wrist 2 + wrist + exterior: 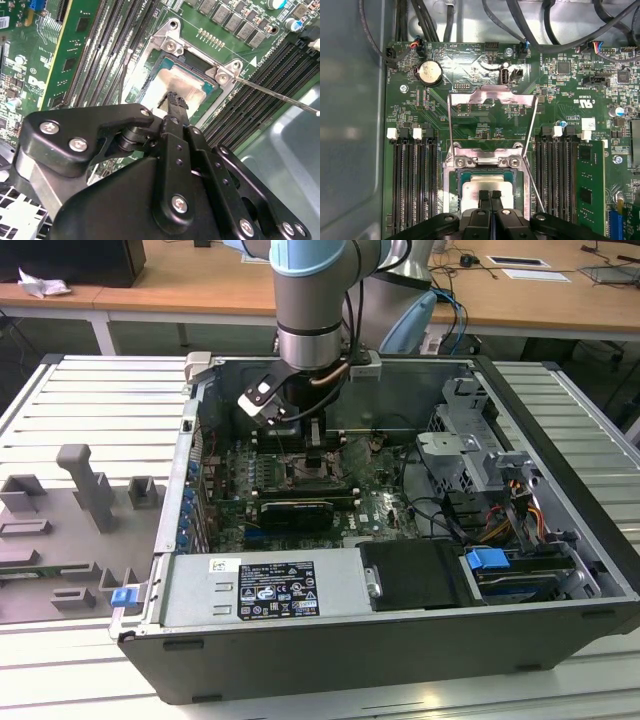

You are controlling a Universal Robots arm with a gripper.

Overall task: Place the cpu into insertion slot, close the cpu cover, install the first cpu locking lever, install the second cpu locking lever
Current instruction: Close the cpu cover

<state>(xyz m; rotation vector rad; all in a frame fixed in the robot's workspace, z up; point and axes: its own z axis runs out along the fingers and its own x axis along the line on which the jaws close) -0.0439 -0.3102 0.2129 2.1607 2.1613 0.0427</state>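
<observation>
Claw (490, 196) first: its two black fingers are pressed together with nothing pinched between them, and the tips are parked over the middle of the cpu (472, 192). Honestly can't tell if they touch the chip or sit just above it.

The cpu lies flat and square in its socket, with a pale silver top and a dark green rim around it. The second wrist view shows the same thing, one fingertip (176, 99) over the shiny lid.

Room is tight. A silver socket frame (485, 161) hugs the chip. Black memory slots (412, 185) run close along both sides, and one green memory stick (590, 185) is seated just past them.

The cpu cover (492, 96) is flipped open and stands up off the socket on the side away from the fingers, so the chip is bare. A thin lever rod (534, 185) slants out from a frame corner across the slots.

Further off on the board there's a coin battery (429, 73) and a bundle of black cables (435, 20).

In the exterior view, take the claw (312, 452) as clock centre:
- A memory stick lies near at 6 o'clock.
- The case wall (190, 470) is at 9.
- The grey drive cage (470, 440) is at 3.
- A black box (415, 570) is at 5.
- A grey fixture tray (85, 480) sits outside the case at 9.
- Wooden desks (200, 300) are well back at 12.
</observation>
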